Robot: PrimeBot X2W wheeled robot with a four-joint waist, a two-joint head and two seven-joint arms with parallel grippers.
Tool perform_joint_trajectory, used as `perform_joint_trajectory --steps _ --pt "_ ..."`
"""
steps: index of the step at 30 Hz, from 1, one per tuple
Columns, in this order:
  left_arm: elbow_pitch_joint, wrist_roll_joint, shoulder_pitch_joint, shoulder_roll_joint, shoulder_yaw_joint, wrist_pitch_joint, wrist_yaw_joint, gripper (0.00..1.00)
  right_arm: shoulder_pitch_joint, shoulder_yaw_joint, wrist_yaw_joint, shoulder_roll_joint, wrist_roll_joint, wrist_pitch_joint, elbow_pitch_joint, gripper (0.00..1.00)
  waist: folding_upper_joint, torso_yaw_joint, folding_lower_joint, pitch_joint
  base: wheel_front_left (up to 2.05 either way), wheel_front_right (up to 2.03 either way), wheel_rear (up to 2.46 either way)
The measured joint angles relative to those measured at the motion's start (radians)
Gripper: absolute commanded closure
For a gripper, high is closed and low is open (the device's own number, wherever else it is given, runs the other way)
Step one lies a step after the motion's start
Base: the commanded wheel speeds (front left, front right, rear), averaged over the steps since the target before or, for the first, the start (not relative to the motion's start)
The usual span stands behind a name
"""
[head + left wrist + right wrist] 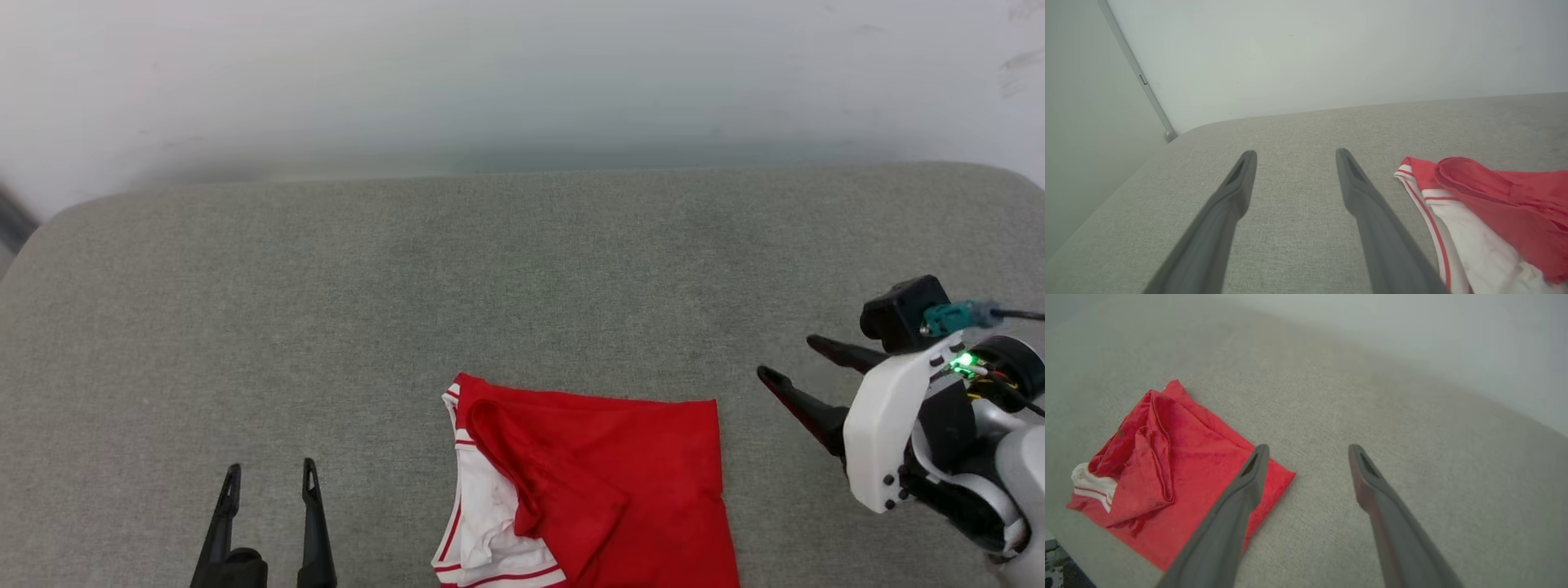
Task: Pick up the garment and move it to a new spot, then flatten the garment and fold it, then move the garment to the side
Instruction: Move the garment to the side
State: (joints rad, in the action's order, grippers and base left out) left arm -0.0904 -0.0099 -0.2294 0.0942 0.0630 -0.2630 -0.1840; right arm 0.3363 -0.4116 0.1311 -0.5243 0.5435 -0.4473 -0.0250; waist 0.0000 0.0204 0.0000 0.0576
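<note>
The folded red garment [604,482] is lying at the grey surface's [326,286] near edge, between two gaping, empty grippers, the right gripper [788,356] hovering nearer, just beyond its right side, the left gripper [272,467] sitting farther off.

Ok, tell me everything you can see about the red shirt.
The garment is a red shirt of soft, thin-looking cloth, folded into a rough rectangle, plain red side up. A creased red flap lies across its left part, and a white sleeve with red striped trim peeks out there. It lies flat near the front edge of the grey padded surface. The left hand and right hand, both open, are apart from it.
</note>
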Motion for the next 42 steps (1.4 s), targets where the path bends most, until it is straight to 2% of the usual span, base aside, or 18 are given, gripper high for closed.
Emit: perform_joint_trajectory --steps 5,9,12,15,21,29,30,31,36,42 --pt "-0.002 0.003 0.032 -0.004 0.011 0.0 0.004 0.0 0.025 -0.026 0.0 -0.07 0.29 -0.254 -0.046 0.0 0.0 0.012 0.0 0.032 0.0 0.0 0.0" --pt "-0.002 0.004 0.062 -0.007 0.02 0.0 0.008 0.0 0.022 -0.026 0.0 -0.075 0.429 -0.351 -0.086 0.0 0.0 0.029 0.0 0.062 0.0 0.0 0.0" --pt "-0.001 0.004 0.087 -0.008 0.024 0.0 0.008 0.0 0.014 -0.028 0.0 -0.057 0.48 -0.366 -0.12 0.0 0.0 0.042 0.0 0.088 0.0 0.0 0.0" --pt "0.0 0.004 0.111 -0.009 0.026 0.0 0.014 0.0 0.009 -0.031 0.0 -0.012 0.52 -0.362 -0.162 0.0 0.0 0.056 0.0 0.114 0.0 0.0 0.0" --pt "0.001 0.004 0.142 -0.011 0.033 0.0 0.017 0.0 0.011 -0.072 0.0 0.059 0.54 -0.335 -0.233 0.0 0.0 0.085 0.0001 0.159 0.0 0.0 0.0" --pt "0.001 0.004 0.159 -0.015 0.046 0.0 0.018 0.0 0.03 -0.15 0.002 0.086 0.53 -0.282 -0.282 0.0 0.0 0.116 0.0 0.19 0.0 0.0 0.0" --pt "0.002 0.004 0.159 -0.015 0.047 0.0 0.018 0.0 0.033 -0.16 0.003 0.086 0.523 -0.265 -0.287 0.58 0.0 0.118 0.0 0.191 0.0 0.0 0.0" --pt "0.002 0.004 0.16 -0.016 0.047 0.0 0.018 0.0 0.036 -0.171 0.003 0.086 0.515 -0.25 -0.289 1.0 0.0 0.12 0.0 0.19 0.0 0.0 0.0" --pt "0.01 0.004 0.157 -0.017 0.048 0.0 0.016 0.0 0.058 -0.23 0.001 0.072 0.509 -0.19 -0.294 1.0 0.0 0.122 0.0 0.171 0.0 0.0 0.0" --pt "0.003 0.002 0.127 -0.019 0.034 0.0 0.004 0.0 0.115 -0.321 0.0 0.01 0.476 -0.139 -0.226 1.0 0.0 0.108 0.0 0.129 0.0 0.0 0.0"
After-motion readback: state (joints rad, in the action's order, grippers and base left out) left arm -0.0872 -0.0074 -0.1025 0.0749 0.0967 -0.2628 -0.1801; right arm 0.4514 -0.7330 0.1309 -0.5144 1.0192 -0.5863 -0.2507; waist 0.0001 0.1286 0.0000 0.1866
